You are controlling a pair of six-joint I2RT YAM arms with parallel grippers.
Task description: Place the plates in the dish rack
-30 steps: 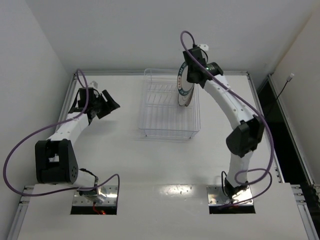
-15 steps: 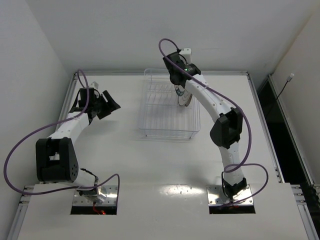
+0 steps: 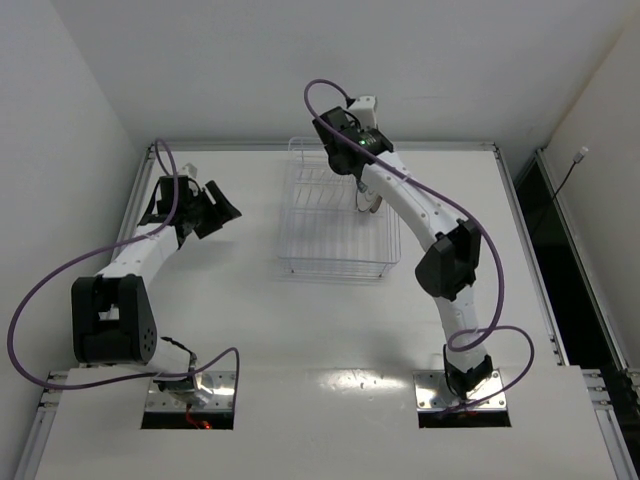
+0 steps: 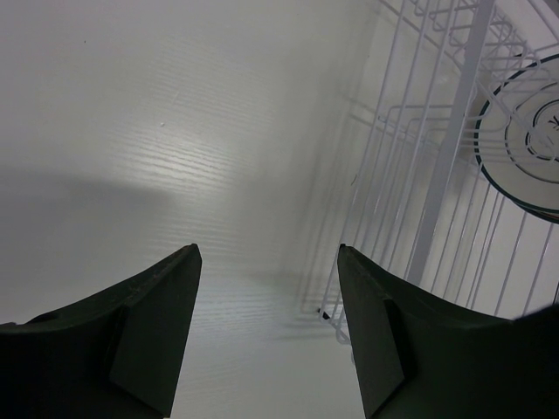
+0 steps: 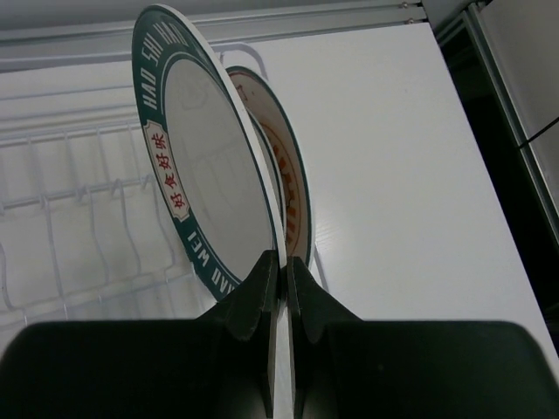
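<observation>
My right gripper [image 5: 281, 262] is shut on the rim of the plate with the dark blue-green lettered rim [image 5: 210, 157] and holds it upright on edge over the dish rack [image 5: 96, 135]. The orange-striped plate [image 5: 293, 188] stands upright just behind it, close beside it. In the top view the right gripper [image 3: 358, 180] reaches over the rack's [image 3: 320, 262] far right part, with a plate [image 3: 370, 203] under it. My left gripper [image 3: 222, 212] is open and empty, left of the rack. In the left wrist view [image 4: 268, 253] a dark-rimmed plate [image 4: 524, 131] shows through the rack wires [image 4: 434, 201].
The white table [image 3: 240, 300] has a raised rail along its far edge. A dark gap [image 3: 560, 250] runs along the table's right side. The right arm's elbow [image 3: 450, 262] hangs just right of the rack's near corner.
My right arm has swung a little left over the rack, keeping the lettered plate close beside the orange-striped one. The left arm has not moved.
</observation>
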